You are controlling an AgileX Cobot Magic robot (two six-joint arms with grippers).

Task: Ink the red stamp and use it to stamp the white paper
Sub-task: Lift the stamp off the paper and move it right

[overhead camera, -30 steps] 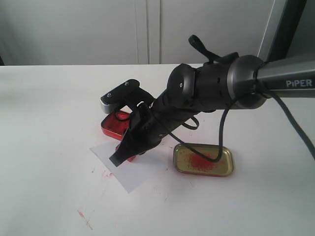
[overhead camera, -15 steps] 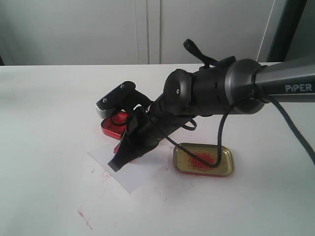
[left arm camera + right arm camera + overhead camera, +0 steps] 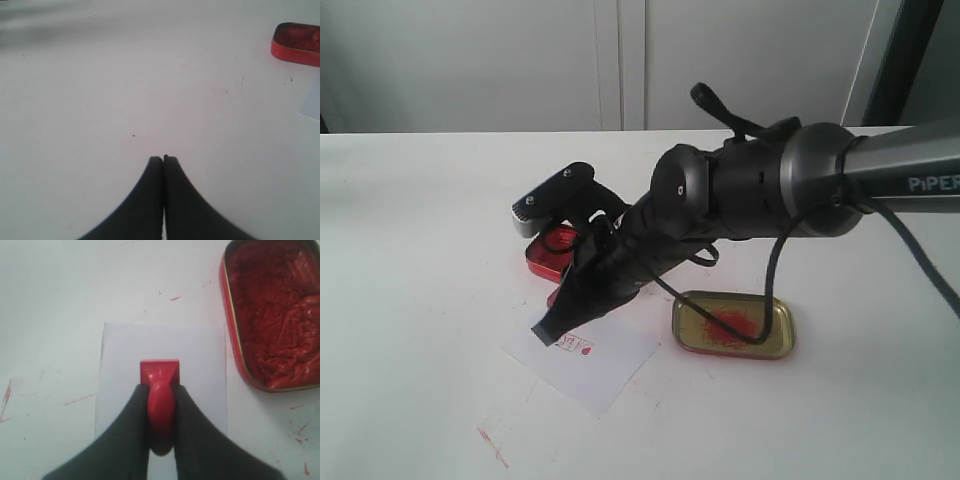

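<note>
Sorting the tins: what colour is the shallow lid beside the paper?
Gold lid, red smear inside; clearest in the exterior view.

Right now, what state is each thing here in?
Small red plastic stamp: gripped by its handle, over the paper.
Thin white paper sheet: flat, bearing small red marks.
Red rectangular tin: open, full of lumpy red paste.
Gold shallow tin lid: inside up, red smear.
Right jaws: shut on the stamp.
Left jaws: shut, empty.

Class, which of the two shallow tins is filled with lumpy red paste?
The red-walled tin beside the white paper; the gold tin carries only a red smear.
</note>
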